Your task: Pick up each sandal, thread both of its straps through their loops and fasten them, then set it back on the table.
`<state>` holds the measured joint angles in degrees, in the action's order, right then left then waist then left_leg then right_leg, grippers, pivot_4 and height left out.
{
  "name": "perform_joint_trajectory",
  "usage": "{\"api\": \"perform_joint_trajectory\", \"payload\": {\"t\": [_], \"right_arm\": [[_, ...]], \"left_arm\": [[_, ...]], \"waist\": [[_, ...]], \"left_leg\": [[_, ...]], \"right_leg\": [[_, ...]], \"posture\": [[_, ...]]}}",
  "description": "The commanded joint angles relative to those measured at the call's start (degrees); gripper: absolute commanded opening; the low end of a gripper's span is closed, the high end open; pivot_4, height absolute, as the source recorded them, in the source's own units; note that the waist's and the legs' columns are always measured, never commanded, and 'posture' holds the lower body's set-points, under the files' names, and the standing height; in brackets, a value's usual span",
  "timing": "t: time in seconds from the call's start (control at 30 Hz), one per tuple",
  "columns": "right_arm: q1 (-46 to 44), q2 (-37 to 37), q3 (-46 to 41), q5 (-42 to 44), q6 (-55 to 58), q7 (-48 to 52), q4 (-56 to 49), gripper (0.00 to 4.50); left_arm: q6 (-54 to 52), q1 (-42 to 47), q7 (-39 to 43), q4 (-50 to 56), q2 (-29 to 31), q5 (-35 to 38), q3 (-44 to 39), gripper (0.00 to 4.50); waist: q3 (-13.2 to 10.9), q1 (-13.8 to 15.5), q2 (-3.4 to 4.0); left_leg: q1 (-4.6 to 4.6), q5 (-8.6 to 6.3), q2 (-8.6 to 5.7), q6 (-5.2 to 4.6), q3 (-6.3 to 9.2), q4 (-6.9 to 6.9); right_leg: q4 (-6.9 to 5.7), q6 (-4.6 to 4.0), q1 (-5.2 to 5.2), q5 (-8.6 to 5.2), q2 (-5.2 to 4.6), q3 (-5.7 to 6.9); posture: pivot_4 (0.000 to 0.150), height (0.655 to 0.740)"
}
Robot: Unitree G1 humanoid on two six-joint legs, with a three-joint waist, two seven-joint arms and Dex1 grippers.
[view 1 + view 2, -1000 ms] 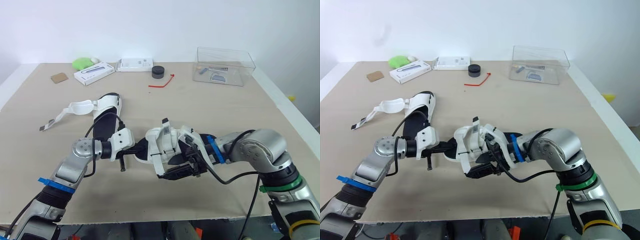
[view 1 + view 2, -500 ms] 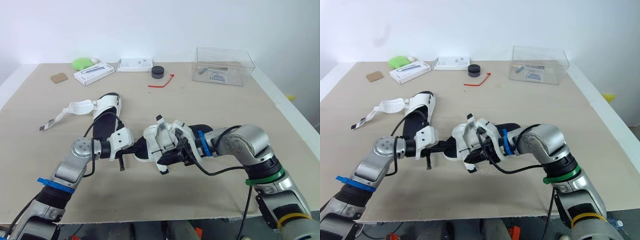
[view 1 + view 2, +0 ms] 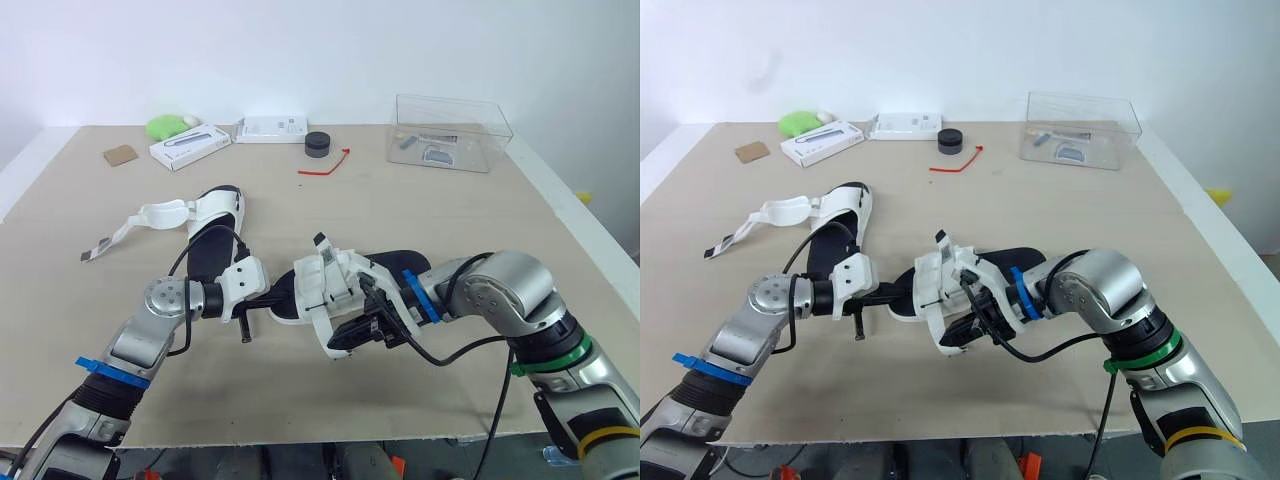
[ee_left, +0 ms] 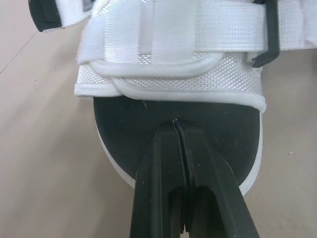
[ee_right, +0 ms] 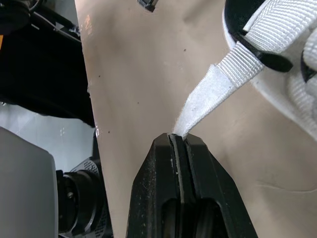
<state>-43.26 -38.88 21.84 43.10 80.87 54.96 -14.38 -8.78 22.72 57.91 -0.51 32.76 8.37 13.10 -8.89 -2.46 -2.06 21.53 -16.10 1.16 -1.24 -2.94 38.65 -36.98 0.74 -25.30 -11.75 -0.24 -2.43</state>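
Sandals on the beige table (image 3: 420,210) number two, each with white woven straps and a black footbed. The near sandal (image 3: 335,280) sits at the table centre between the two arms, resting on the surface or held just above it; which cannot be determined. Its long axis runs across the table, toe toward the robot's left and heel toward its right. The left end effector (image 4: 176,123) has its two black fingers pressed together on the toe edge of the footbed, anchoring the sandal. The right end effector (image 5: 177,138) is clamped on the free end of one white woven strap (image 5: 208,94). This strap passes through its black plastic loop (image 5: 262,57) and runs straight from the loop toward the near table edge. The sandal upper therefore lies beyond the loop from the right end effector, so the coming move probably requires folding the strap end back over the loop and pressing it down; the right arm is placed for this. The front strap (image 4: 198,22) is the one held by the right end effector and is not yet fastened. The far sandal (image 3: 212,212) lies left of centre, well apart from both end effectors, with one loose strap (image 3: 150,215) trailing leftward, not yet fastened.
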Motion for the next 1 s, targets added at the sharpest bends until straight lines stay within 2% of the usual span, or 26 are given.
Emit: {"api": "perform_joint_trajectory", "payload": {"t": [0.03,0.13,0.17,0.23,0.27,0.37,0.47,0.63,0.67,0.73,0.83,0.9,1.0], "right_arm": [[0.54,0.22,-0.59,2.29,1.38,0.90,-2.31,0.06],[0.40,0.30,-1.33,1.58,-0.45,0.79,-2.19,0.06],[0.28,0.03,-1.43,1.21,-1.51,1.05,-2.24,0.70],[0.00,-0.61,-1.78,0.49,-3.32,1.26,-2.25,1.22],[-0.12,-1.24,-1.69,0.20,-4.25,1.71,-2.44,1.77],[1.57,-6.58,-0.41,-6.26,-18.21,6.20,-5.27,3.25],[4.48,-10.14,0.83,-14.58,-34.59,9.68,-6.09,3.25],[9.98,-7.81,-1.98,-28.76,-77.27,13.14,-0.41,3.25],[10.55,-7.15,-2.08,-31.06,-84.64,13.30,1.73,3.25],[10.46,-5.41,-1.99,-37.65,-106.62,11.81,8.84,3.25],[7.57,-2.45,-2.05,-49.52,-135.36,4.73,21.94,3.25],[5.62,-0.96,-2.25,-57.06,-147.85,0.13,29.02,3.25],[3.93,0.08,-1.25,-60.98,-156.22,-3.41,34.30,3.25]], "left_arm": [[-1.22,-1.68,0.27,-1.61,0.91,-2.54,2.00,0.00],[-1.12,-1.93,0.30,-1.55,1.08,-2.56,1.95,0.00],[-1.11,-1.96,0.30,-1.55,1.10,-2.58,1.95,0.00],[-1.18,-1.98,0.22,-1.52,1.06,-2.59,1.96,0.00],[-1.19,-1.98,0.19,-1.50,1.04,-2.61,1.98,0.00],[-1.09,-1.99,0.23,-1.66,1.11,-2.54,1.92,0.00],[-0.85,-1.97,0.33,-1.96,1.14,-2.56,1.90,0.00],[-0.52,-1.16,0.39,-2.96,0.73,-2.67,2.08,0.00],[-0.45,-1.03,0.41,-3.10,0.67,-2.67,2.11,0.00],[-0.36,-0.77,0.43,-3.36,0.56,-2.68,2.19,0.00],[-0.28,-0.60,0.50,-3.53,0.51,-2.70,2.18,0.00],[-0.29,-0.78,0.60,-3.45,0.66,-2.74,2.08,0.00],[-0.37,-1.08,0.72,-3.15,0.95,-2.67,1.90,0.00]], "waist": [[0.00,0.00,0.00],[0.00,0.01,0.00],[0.00,0.01,0.00],[0.00,0.01,0.00],[0.00,0.01,0.00],[0.00,0.02,0.01],[0.00,0.01,0.00],[-0.01,-0.01,0.00],[-0.01,0.00,0.00],[-0.01,0.03,0.00],[-0.01,-0.01,-0.01],[-0.02,0.00,0.00],[-0.03,0.00,-0.01]], "left_leg": [[0.00,-0.02,0.00,0.01,0.00,0.00],[0.01,-0.06,0.00,0.03,0.00,0.00],[0.01,-0.07,0.00,0.04,0.00,0.00],[0.02,-0.08,0.00,0.04,0.00,0.00],[0.02,-0.08,-0.01,0.04,-0.01,0.00],[0.01,-0.07,-0.01,0.04,-0.01,0.01],[-0.01,-0.08,-0.01,0.04,-0.01,0.00],[-0.12,-0.06,0.00,0.05,-0.06,0.00],[-0.17,-0.05,0.00,0.07,-0.08,0.00],[-0.24,-0.01,0.00,0.09,-0.10,0.01],[-0.37,-0.01,-0.03,0.09,-0.22,0.02],[-0.40,0.00,-0.04,0.09,-0.39,0.01],[-0.41,0.00,-0.04,0.10,-0.51,0.01]], "right_leg": [[0.00,0.01,0.00,-0.02,0.00,0.00],[0.00,0.02,0.00,-0.06,-0.01,-0.01],[0.00,0.01,0.00,-0.06,-0.02,-0.01],[0.00,0.02,-0.01,-0.07,-0.02,-0.01],[0.00,0.02,-0.01,-0.07,-0.03,-0.01],[0.00,0.03,-0.01,-0.07,-0.02,0.00],[0.01,0.07,0.00,-0.11,0.02,0.00],[-0.02,0.08,0.04,-0.10,0.08,-0.03],[-0.03,0.10,0.06,-0.08,0.10,-0.03],[-0.04,0.11,0.12,-0.04,0.09,-0.03],[-0.04,0.14,0.20,0.00,0.10,-0.06],[-0.04,0.15,0.17,0.04,0.10,-0.17],[-0.05,0.14,0.16,0.06,0.04,-0.27]], "posture": [[0.150,0.7261],[0.150,0.7261],[0.150,0.7261],[0.150,0.7261],[0.150,0.7261],[0.150,0.7261],[0.150,0.7261],[0.150,0.7261],[0.150,0.7261],[0.150,0.7261],[0.150,0.7261],[0.150,0.7261],[0.150,0.7261]]}}
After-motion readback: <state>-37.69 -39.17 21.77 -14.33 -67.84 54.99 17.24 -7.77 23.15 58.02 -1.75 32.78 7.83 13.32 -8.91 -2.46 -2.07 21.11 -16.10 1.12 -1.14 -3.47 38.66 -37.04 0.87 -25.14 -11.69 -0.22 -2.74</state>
